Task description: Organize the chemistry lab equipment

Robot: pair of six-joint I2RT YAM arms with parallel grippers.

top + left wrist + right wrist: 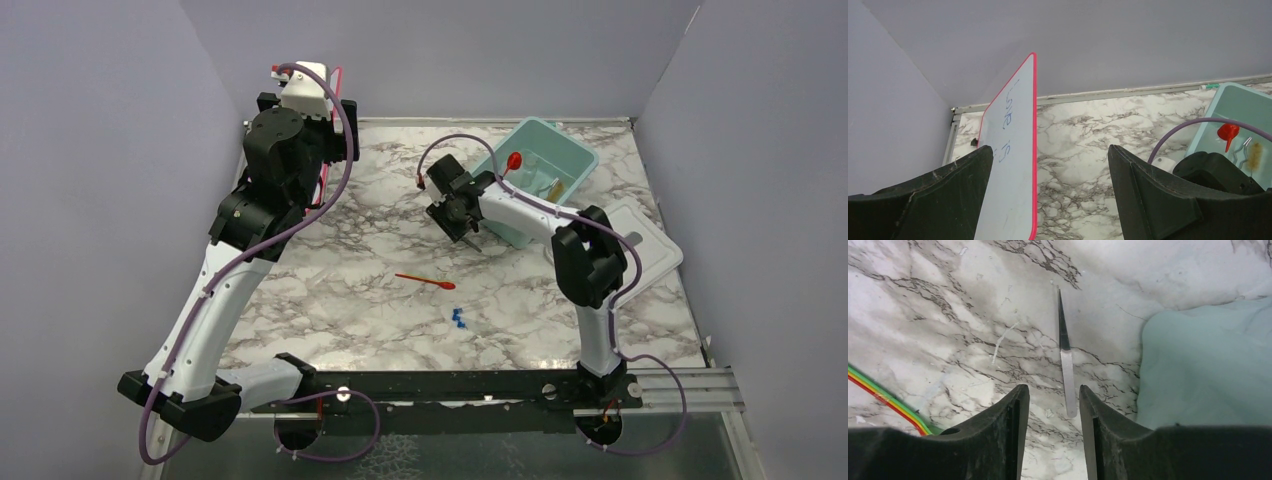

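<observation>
Our left gripper (1050, 150) hangs spread wide at the far left, with the pink-edged whiteboard (1013, 165) on edge between its fingers, nearer the left one. Our right gripper (1053, 389) points down at the marble table (350, 300), fingers parted and pinching nothing. The metal tongs (1064, 340) lie flat just left of the teal tub (1198, 365). The red funnel (514, 160) and brush (1254, 155) sit in the tub. The red spatula (425, 281) and blue-capped tubes (458, 319) lie nearer, mid-table.
</observation>
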